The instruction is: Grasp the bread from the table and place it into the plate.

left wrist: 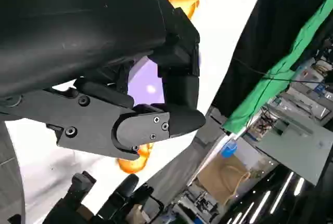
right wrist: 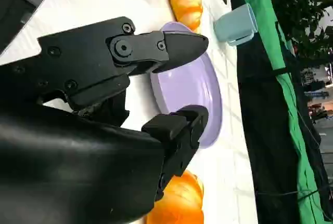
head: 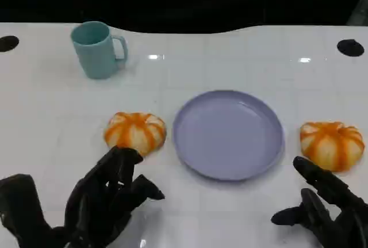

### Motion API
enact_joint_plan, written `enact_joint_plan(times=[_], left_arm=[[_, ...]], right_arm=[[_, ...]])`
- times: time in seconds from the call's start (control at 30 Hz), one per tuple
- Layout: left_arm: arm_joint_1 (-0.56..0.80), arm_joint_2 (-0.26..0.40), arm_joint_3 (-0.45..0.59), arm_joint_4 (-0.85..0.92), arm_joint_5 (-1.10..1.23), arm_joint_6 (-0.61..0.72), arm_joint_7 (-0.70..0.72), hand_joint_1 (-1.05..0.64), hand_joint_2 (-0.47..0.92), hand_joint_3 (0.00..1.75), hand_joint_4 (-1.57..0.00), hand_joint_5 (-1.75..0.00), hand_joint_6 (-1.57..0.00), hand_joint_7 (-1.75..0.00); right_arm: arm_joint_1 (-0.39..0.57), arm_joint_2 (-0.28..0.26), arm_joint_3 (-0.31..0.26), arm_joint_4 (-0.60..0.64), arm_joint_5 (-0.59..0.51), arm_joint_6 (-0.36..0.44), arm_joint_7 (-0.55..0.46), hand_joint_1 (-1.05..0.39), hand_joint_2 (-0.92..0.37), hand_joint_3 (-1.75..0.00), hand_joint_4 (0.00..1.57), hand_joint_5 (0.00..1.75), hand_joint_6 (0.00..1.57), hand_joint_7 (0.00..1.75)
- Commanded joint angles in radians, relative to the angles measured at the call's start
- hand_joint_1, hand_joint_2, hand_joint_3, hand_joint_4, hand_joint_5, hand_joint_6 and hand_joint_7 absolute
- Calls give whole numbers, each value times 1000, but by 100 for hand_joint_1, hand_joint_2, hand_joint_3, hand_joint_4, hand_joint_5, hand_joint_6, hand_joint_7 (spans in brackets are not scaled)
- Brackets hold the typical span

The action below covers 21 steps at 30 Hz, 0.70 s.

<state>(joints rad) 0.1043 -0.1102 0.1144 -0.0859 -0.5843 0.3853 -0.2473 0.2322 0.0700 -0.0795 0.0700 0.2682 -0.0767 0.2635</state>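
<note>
On the white desk (head: pixel 230 213) the lilac plate (head: pixel 228 134) sits centre. One bread (head: pixel 135 132) lies at its 9 o'clock, another bread (head: pixel 332 144) at 3 o'clock. The left robot hand (head: pixel 106 199) hovers shut and the right robot hand (head: pixel 325 208) spread, holding nothing. A teal mug (head: pixel 96 49) stands at 10 o'clock.

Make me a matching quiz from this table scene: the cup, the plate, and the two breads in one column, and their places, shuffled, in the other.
Things:
1. cup
2. plate
3. left bread
4. right bread

Places:
A. by the right hand
B. far left of the table
C. between the two breads
D. by the left hand

Pairs: 1-B, 2-C, 3-D, 4-A
</note>
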Motion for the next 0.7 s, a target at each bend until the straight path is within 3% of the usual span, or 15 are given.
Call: enact_joint_plan(times=[0.03,0.37,0.57,0.7], left_arm=[[-5,13,6,14,11,-21,-11,-47,92,52,-65,-175,-49,-163],[-4,32,-8,13,33,-47,-29,-49,92,52,-65,-175,-48,-166],[-40,55,-38,63,137,-188,-68,-49,92,55,-67,-175,-48,-166],[-74,63,-44,87,191,-263,-65,-51,92,50,-69,-175,-51,-156]], right_arm=[[-5,-5,-9,-5,18,4,-1,-77,-92,-28,84,97,118,3],[3,-8,-3,-12,14,-4,2,-77,-92,-28,85,96,119,4],[6,-6,2,-17,10,-9,0,-76,-92,-29,85,95,118,3],[5,-5,6,-24,7,2,-9,-76,-92,-30,85,95,119,4]])
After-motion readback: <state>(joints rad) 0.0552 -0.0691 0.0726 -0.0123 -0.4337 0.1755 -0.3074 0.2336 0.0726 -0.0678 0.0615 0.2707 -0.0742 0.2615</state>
